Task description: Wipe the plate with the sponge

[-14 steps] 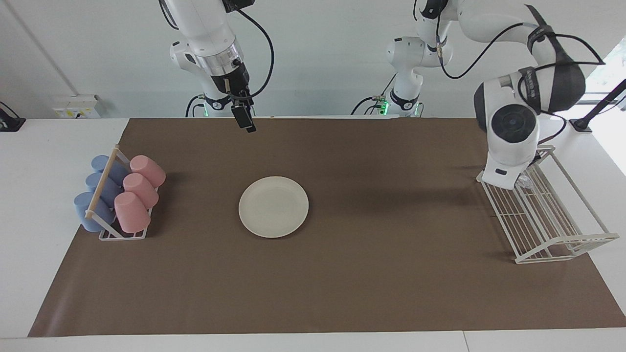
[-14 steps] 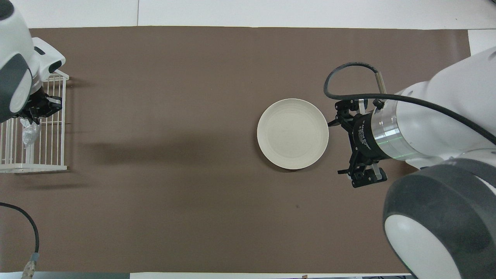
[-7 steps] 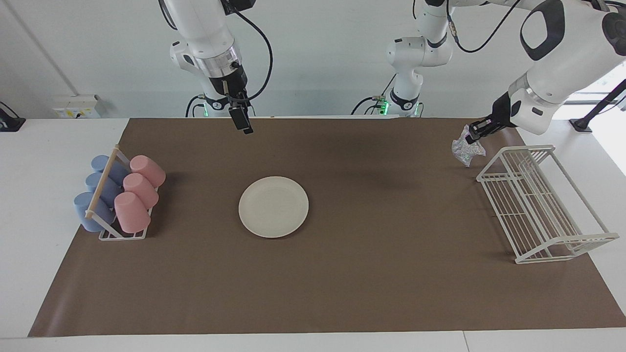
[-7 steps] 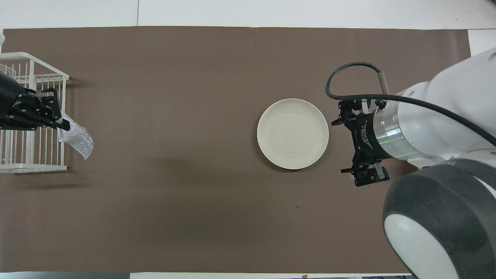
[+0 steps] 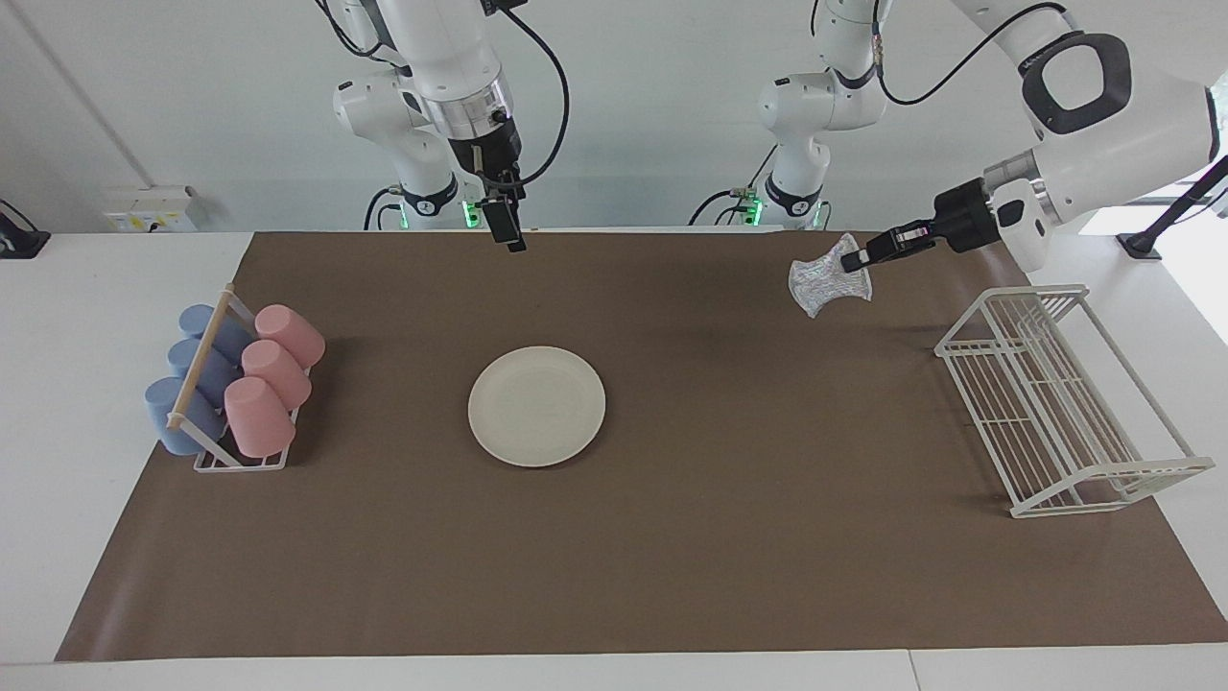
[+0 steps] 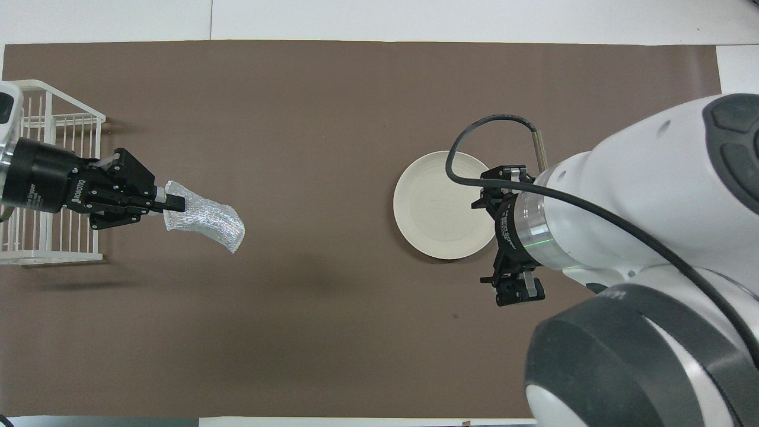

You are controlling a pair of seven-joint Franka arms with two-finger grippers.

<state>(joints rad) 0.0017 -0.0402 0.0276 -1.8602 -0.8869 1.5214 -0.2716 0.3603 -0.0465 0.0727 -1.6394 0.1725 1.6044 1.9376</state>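
You have bare brown mat (image 5: 729, 537) all round the plate (image 5: 536, 406), which lies flat near the mat's middle, a little toward the right arm's end. Between the plate and the wire rack (image 5: 1065, 403) at the left arm's end nothing stands on the mat. Toward the right arm's end from the plate sits the cup rack (image 5: 225, 384) with 3 pink and 3 blue cups.

Left gripper (image 5: 857, 257): up in the air over the mat, between the plate and the wire rack, clear of both. Its fingers are clamped on one end of the sponge (image 5: 827, 279); the rest of the pad hangs free toward the plate.

Right gripper (image 5: 510, 237): raised over the mat's edge at the robots' side of the plate, holding nothing; its fingers stand wide open.

The overhead view shows the right arm's wrist covering part of the plate's (image 6: 442, 204) rim; the facing view shows that gripper high and apart from it. The cups show only in the facing view.
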